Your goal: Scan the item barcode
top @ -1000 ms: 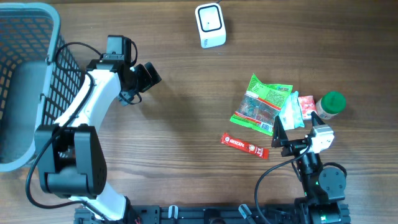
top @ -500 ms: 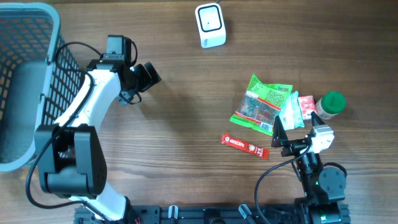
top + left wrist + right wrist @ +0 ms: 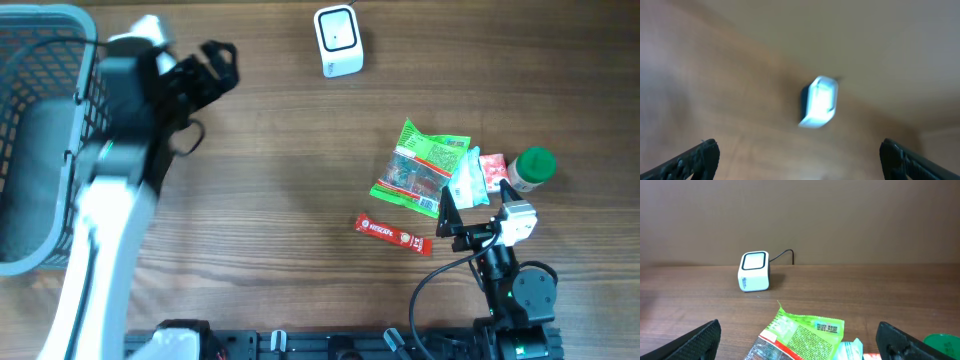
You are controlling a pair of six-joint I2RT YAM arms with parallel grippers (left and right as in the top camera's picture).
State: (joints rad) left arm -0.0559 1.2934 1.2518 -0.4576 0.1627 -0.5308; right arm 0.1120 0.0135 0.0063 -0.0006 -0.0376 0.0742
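Blue-grey plastic mesh basket [image 3: 40, 130] fills the far left of the wooden table [image 3: 280, 200] in your overhead view. Next to it the left arm is badly blurred. Its left gripper [image 3: 218, 60] hangs above the wood with its jaws spread wide and nothing between them.

Its wrist camera gives you what overhead does not: the small white box-shaped barcode scanner [image 3: 819, 101] seen side-on, blurred.

To the right lie the green plastic snack packet [image 3: 420, 168], a red stick sachet [image 3: 393, 234], small white-and-red packets [image 3: 478, 172] and a green-capped bottle [image 3: 530, 168]. All are on the table and none is grasped.

The right gripper [image 3: 455, 212] sits just beside the packet, jaws wide and empty. Its wrist view shows you the packet's white printed label and the scanner's cable.
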